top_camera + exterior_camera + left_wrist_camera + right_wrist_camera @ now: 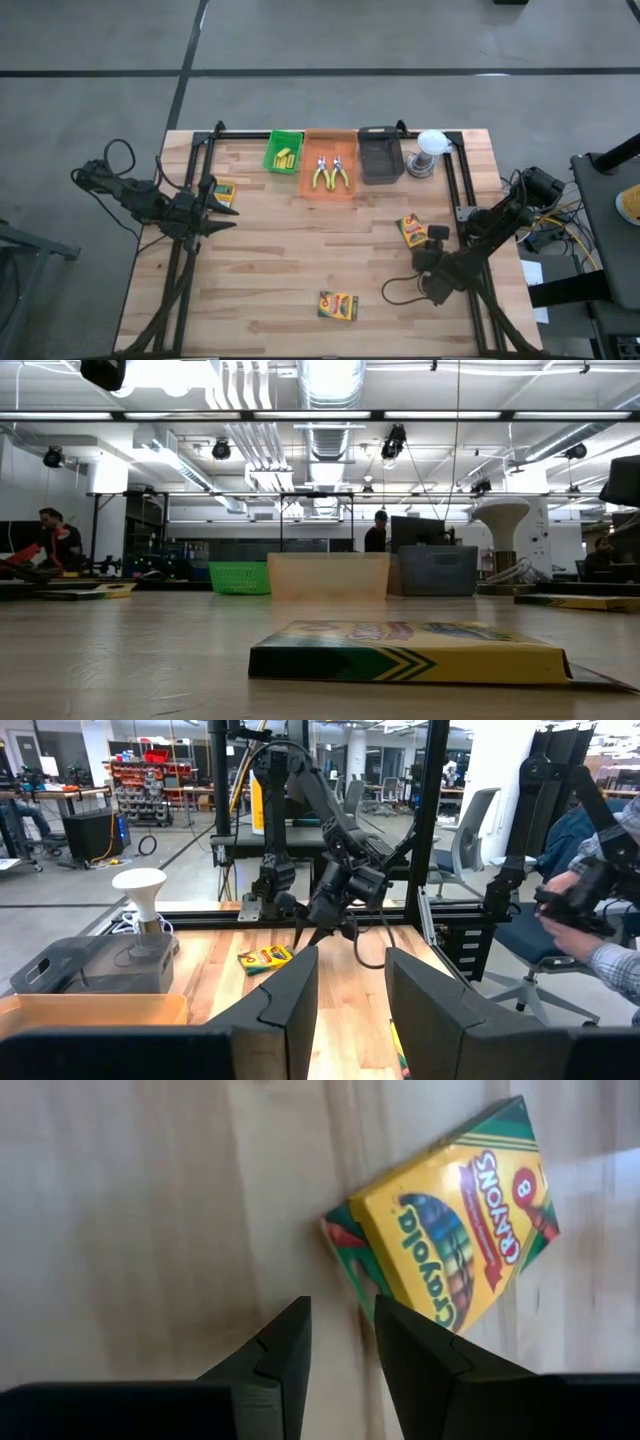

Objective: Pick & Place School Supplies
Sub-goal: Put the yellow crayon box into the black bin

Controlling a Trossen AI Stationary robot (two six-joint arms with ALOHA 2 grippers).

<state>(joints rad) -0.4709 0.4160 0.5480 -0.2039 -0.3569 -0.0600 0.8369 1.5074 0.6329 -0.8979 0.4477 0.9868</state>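
Three flat yellow crayon boxes lie on the table: one (225,190) by my left gripper, one (411,230) by my right gripper and one (338,305) near the near edge. Yellow blocks (285,157) sit in the green tray, and two yellow-handled pliers (330,173) in the orange tray. My left gripper (226,212) is open and hovers just nearer than the left box. My right gripper (340,1330) is open and points down at bare wood beside that box's corner (345,1240), with nothing between its fingers.
The green tray (270,150), orange tray (308,185) and black tray (380,155) stand in a row at the far edge, with a white round object (430,148) to their right. Black frame rails run along both sides. A person (600,920) sits beyond the table's right edge.
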